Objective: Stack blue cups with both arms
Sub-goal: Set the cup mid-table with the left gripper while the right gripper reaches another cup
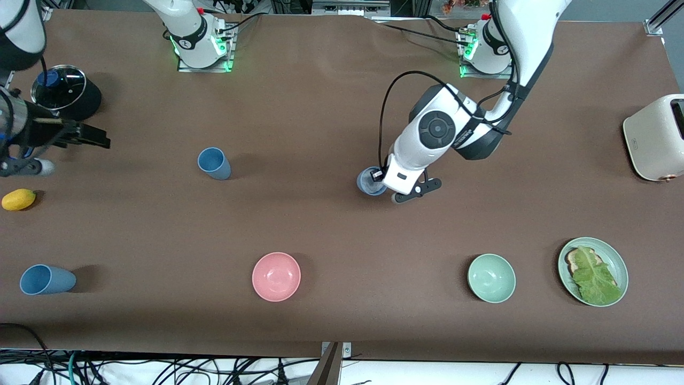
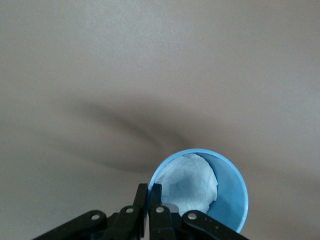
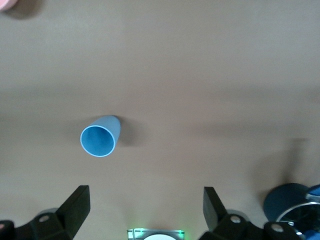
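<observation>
My left gripper (image 1: 378,175) is shut on the rim of a blue cup (image 1: 370,182) near the middle of the table. In the left wrist view one finger is inside the rim and one outside (image 2: 149,189). That cup (image 2: 227,190) has something pale and crumpled in it. A second blue cup (image 1: 214,163) stands toward the right arm's end and shows in the right wrist view (image 3: 100,136). A third blue cup (image 1: 47,279) is close to the front camera at that same end. My right gripper (image 1: 93,138) hangs open and holds nothing (image 3: 145,195), over the table beside the black pot.
A black pot (image 1: 64,91) with a glass lid and a yellow lemon (image 1: 18,199) sit at the right arm's end. A pink bowl (image 1: 276,276), a pale green bowl (image 1: 491,278) and a green plate (image 1: 620,267) of toast and lettuce line the camera side. A cream toaster (image 1: 656,138) stands at the left arm's end.
</observation>
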Controlling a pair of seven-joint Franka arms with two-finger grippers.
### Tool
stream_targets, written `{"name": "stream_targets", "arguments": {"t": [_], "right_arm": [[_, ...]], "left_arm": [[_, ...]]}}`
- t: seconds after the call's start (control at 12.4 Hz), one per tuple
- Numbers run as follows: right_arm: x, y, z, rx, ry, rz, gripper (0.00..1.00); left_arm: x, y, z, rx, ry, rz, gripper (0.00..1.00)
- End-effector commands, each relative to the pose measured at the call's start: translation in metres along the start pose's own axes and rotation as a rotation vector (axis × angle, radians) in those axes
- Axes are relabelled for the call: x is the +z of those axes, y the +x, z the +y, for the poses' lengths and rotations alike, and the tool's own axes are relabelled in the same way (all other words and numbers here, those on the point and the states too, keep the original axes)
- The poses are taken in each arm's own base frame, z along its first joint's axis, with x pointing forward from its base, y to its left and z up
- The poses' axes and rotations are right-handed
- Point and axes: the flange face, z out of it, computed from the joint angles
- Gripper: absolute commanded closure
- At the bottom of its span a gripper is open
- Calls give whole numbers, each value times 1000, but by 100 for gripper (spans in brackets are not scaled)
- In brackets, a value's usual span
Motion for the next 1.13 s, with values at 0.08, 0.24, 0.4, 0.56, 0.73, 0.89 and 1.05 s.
{"name": "stream_targets", "arguments": {"t": [0.08, 0.24, 0.4, 0.56, 0.73, 0.89, 1.05], "right_arm": [[28, 17, -7, -74, 21, -61, 0], [34, 23, -17, -144, 29, -54, 0], [60, 37, -41, -166, 46, -42, 0], [86, 36, -65, -144, 39, -29, 0], [116, 29, -81, -150, 40, 5, 0], [159, 17, -80, -144, 38, 51, 0], [199, -2, -80, -145, 34, 80, 0]], "left_arm": [[22, 7, 31, -51, 32, 89, 100], [22, 7, 32, -53, 31, 92, 100], [25, 9, 31, -52, 35, 90, 83], [17, 16, 30, -59, 23, 96, 40], [12, 14, 31, -61, 25, 101, 0], [-5, 21, 22, -57, 59, 101, 0], [-48, 55, 4, -61, 97, 78, 0]]}}
